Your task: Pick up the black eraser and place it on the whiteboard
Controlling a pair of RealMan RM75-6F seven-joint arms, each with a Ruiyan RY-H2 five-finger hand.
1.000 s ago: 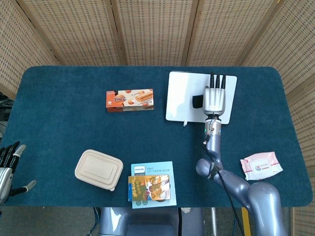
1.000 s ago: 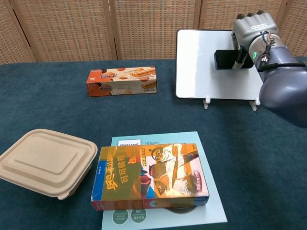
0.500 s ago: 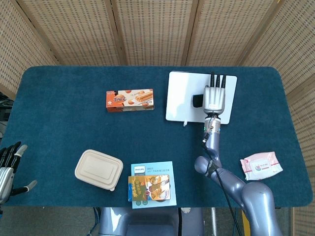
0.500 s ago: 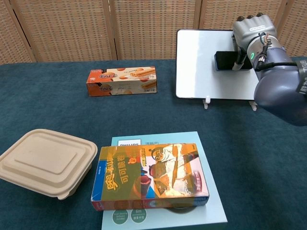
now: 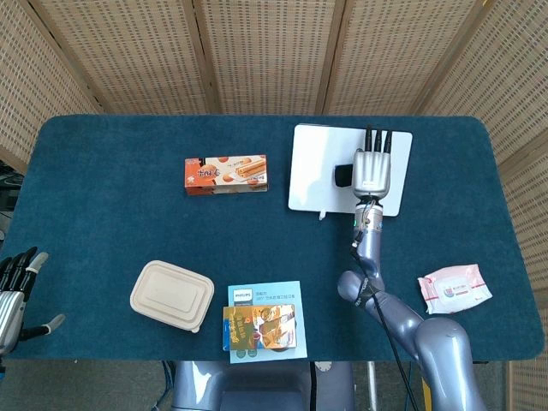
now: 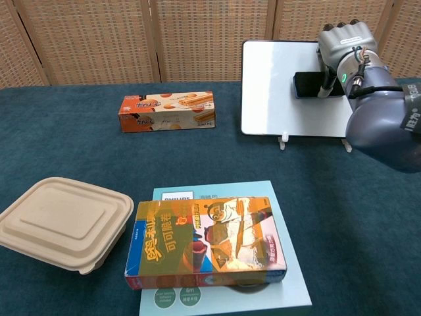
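So the black eraser (image 6: 309, 84) is already lying on the whiteboard (image 5: 318, 167), tucked right under the right hand (image 5: 373, 173), with its free end poking out toward that hand's thumb side. Its long axis runs across the board, crosswise to the fingers (image 5: 377, 138), which point toward the board's far edge. From the chest view the thumb (image 6: 324, 83) comes down over the front of the eraser and the knuckles sit on top, so I'd say the hand has it clasped or is at least pressing on it, though I can't tell how firm the grip is. The left hand (image 5: 12, 287) is way off at the near corner of the table, holding nothing with its fingers apart, so it's out of the picture. To me the hand looks to be still holding the eraser and sliding it down the board. There's bare board beyond the eraser's free end, and straight up is wide open.
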